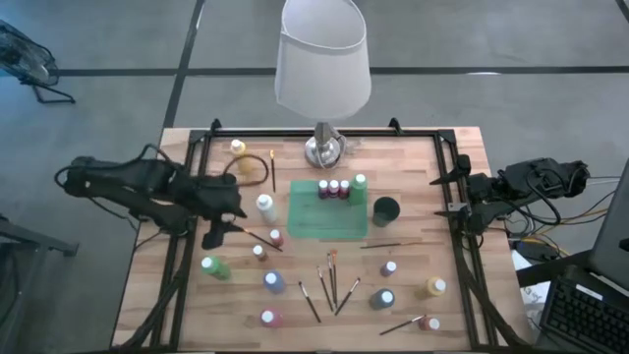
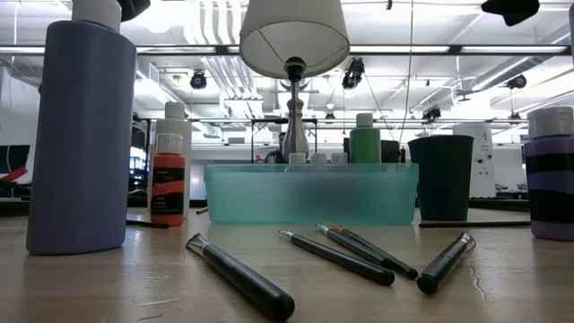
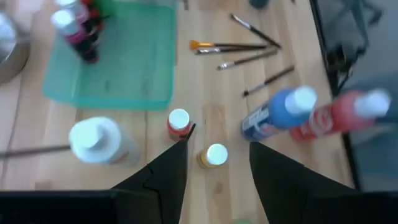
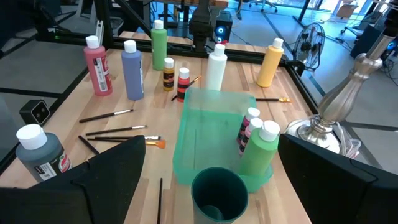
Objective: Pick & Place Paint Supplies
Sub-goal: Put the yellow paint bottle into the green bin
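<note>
**Left pincer over two small bottles**

The left pincer [image 1: 218, 234], left of centre in the high view, hangs with fingers apart above a small yellow bottle [image 3: 215, 155]; a small red bottle [image 3: 178, 122] stands just beside. It seems to hold nothing, though the view is blurred. The green tray [image 1: 329, 232] at centre holds four bottles. Brushes [image 1: 331, 280] lie below. The right pincer [image 1: 444, 194] waits spread wide at the counter's [image 1: 413, 157] right edge.

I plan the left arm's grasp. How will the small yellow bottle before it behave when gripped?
The small yellow bottle looks rigid and small, so probably light. Its round body may turn in the grip. Standing upright, it could tip if nudged.
</note>
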`<move>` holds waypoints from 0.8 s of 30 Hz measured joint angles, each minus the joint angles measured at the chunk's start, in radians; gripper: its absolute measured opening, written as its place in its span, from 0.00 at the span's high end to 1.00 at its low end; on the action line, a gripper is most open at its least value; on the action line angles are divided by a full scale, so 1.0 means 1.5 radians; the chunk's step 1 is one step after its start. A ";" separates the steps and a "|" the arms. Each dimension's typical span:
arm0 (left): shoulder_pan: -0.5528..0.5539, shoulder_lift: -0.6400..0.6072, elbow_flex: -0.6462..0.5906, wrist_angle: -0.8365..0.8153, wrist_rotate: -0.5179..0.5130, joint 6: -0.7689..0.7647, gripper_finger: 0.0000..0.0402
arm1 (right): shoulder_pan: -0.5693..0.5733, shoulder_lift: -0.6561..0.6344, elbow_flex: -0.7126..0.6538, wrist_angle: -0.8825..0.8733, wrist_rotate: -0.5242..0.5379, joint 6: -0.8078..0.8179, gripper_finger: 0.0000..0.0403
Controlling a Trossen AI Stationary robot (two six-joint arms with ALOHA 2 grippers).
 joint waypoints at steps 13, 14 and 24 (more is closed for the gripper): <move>-0.011 0.059 -0.121 0.103 0.058 0.102 0.54 | 0.000 0.000 0.000 0.000 0.000 0.000 0.10; -0.011 0.066 -0.121 0.103 0.064 0.107 0.53 | 0.000 0.000 0.000 0.000 0.000 0.001 0.10; -0.011 0.133 -0.121 0.097 0.071 0.185 0.44 | 0.000 0.000 0.000 0.000 0.000 0.001 0.10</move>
